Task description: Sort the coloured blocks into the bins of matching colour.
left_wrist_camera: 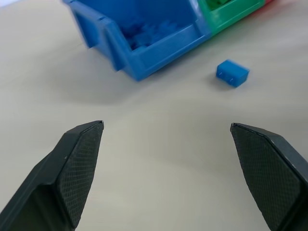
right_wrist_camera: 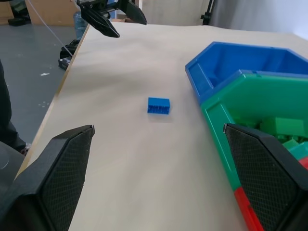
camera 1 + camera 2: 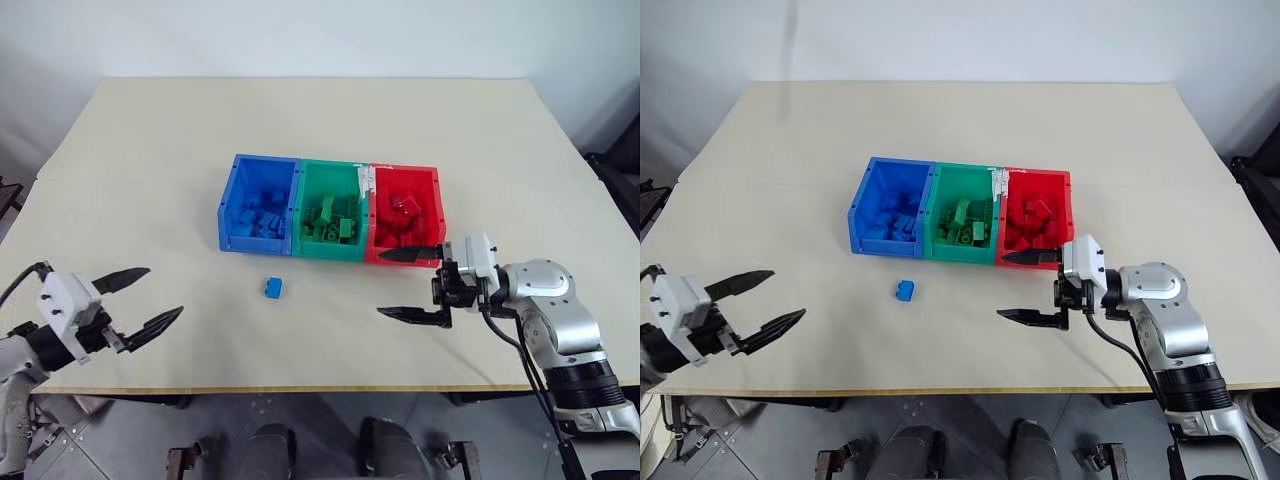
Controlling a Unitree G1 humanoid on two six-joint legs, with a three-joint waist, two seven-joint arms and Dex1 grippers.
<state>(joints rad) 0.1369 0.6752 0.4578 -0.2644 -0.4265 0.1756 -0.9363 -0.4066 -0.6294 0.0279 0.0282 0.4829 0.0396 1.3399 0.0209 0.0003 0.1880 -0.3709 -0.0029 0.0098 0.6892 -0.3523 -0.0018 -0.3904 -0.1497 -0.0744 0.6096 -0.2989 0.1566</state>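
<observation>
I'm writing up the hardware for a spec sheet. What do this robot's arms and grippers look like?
Each arm ends in a white block at the wrist carrying two black, tapered fingers with cross-hatched inner pads. The right arm has rounded silver-grey shells, a black ribbed forearm section and black cables looping beside it. The left gripper and right gripper match in build.

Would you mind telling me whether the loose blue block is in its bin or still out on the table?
Out: the blue block lies on the table, just in front of the blue bin.
</observation>
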